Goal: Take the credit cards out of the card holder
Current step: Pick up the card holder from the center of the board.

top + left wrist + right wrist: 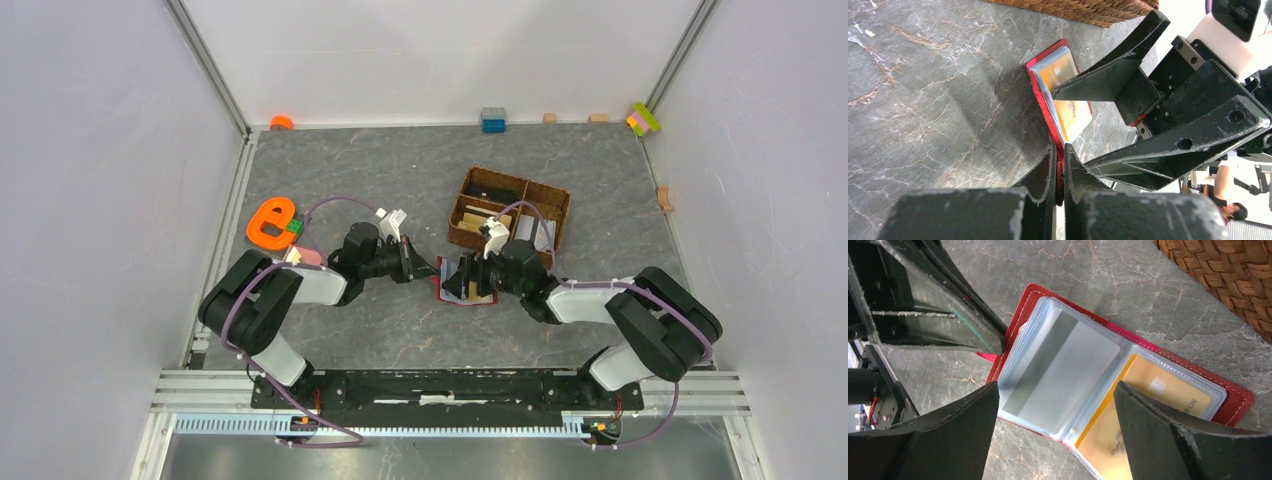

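- Grey marbled table point(380, 170) bears the holder point(1235, 397), which lies open near its middle, sleeves up.
- Grey card point(1063, 375) and orange card point(1158, 390) sit in the sleeves.
- Left gripper point(1059, 155) is clamped on the holder's red edge.
- Right gripper point(1055, 389) hangs over the sleeves, jaws wide apart.
- Basket point(562, 195) stands just behind.

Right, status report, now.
Left gripper shut on card holder edge. Right gripper open above it. Credit cards in their sleeves. Wicker basket alongside, not obstructing.

Grey marbled table point(400, 170) — open card holder point(1068, 375), wicker basket point(520, 182), orange toy point(268, 222), blue block point(493, 120) at far edge.
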Action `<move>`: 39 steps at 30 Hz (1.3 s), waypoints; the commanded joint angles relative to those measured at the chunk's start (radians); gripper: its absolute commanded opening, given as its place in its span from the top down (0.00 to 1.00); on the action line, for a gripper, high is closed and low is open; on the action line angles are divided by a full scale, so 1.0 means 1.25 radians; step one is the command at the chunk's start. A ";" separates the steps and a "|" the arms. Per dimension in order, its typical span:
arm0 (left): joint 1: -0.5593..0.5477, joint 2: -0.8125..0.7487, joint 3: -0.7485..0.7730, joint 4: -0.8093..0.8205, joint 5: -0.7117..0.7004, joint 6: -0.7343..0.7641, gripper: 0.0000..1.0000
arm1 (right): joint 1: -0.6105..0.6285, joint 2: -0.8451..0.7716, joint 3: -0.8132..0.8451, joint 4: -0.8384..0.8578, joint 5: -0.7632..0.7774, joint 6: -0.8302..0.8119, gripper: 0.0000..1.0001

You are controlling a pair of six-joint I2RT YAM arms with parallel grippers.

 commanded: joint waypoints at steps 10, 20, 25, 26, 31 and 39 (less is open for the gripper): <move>0.010 -0.015 -0.005 0.090 0.056 -0.050 0.98 | -0.002 0.002 0.006 -0.020 -0.024 -0.020 0.11; 0.021 -0.039 -0.003 0.027 0.026 -0.026 0.98 | -0.003 -0.064 -0.002 -0.082 0.083 -0.033 0.38; 0.024 -0.037 0.012 -0.031 0.005 -0.008 0.98 | -0.003 -0.090 -0.006 -0.108 0.132 -0.042 0.52; 0.024 -0.035 0.013 -0.037 0.004 -0.007 0.98 | -0.003 -0.091 -0.004 -0.117 0.138 -0.044 0.52; 0.026 -0.034 0.016 -0.051 0.002 -0.005 0.98 | -0.003 -0.090 0.011 -0.148 0.162 -0.055 0.55; 0.027 -0.017 0.038 -0.122 -0.033 0.017 0.98 | -0.012 -0.065 0.034 -0.197 0.224 -0.041 0.70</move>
